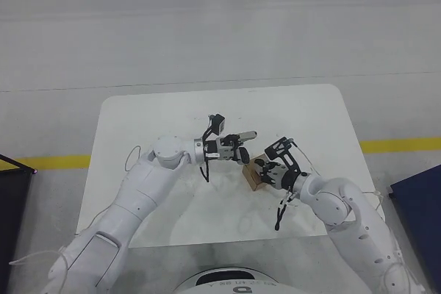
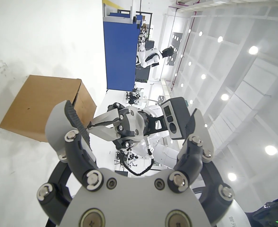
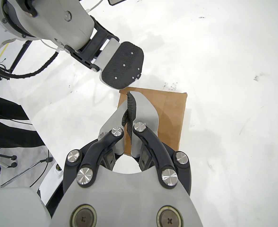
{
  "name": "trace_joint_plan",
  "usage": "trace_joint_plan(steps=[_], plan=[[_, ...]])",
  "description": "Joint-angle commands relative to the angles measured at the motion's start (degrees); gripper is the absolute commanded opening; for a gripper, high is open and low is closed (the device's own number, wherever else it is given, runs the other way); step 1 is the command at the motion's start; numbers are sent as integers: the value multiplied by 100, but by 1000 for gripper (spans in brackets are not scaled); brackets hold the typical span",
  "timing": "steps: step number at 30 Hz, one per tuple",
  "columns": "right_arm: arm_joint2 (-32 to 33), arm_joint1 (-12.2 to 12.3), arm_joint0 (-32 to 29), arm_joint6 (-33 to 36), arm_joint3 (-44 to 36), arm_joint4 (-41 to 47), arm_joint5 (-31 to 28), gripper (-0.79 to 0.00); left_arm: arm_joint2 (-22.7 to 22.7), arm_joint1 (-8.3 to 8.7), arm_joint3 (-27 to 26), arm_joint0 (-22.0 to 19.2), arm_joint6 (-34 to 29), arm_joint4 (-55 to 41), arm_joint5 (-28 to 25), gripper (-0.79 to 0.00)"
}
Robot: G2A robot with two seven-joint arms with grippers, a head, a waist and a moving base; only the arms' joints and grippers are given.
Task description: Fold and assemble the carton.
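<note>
carton at closed right fingers

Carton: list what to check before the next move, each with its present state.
1. Right hand shut at the carton, holding nothing: ok.
2. Left hand open: ok.
3. Left hand touching the carton: cannot tell; it is close by a corner.
4. Carton resting on the table: ok.
5. All flaps shut: cannot tell; a dark slit shows along one edge.
</note>
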Motion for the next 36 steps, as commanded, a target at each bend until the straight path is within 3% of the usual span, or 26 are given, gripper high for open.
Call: trace_joint_plan(steps=[1, 11, 16, 23, 28, 36], plan=[[8, 5, -9, -5, -13, -9, 1, -785, 109, -30, 86, -65, 4, 99, 14, 0], [305, 49, -291, -304, -385, -42, 68, -785, 332, -128, 304, -245, 84, 273, -63, 0], [1001, 109, -1015, -747, -736, 127, 182, -785, 331, -143, 330, -274, 72, 250, -70, 0], [1663, 175, -1793, -495, -376, 504, 104, -785, 278, -137, 288, -261, 37, 216, -78, 0], [1382, 155, -1643, -432, -28, 635, 60, -785, 256, -128, 249, -244, 6, 240, -39, 0], [760, 70, -787, -646, 743, 754, 92, -785, 204, -104, 166, -196, -31, 273, 7, 0]])
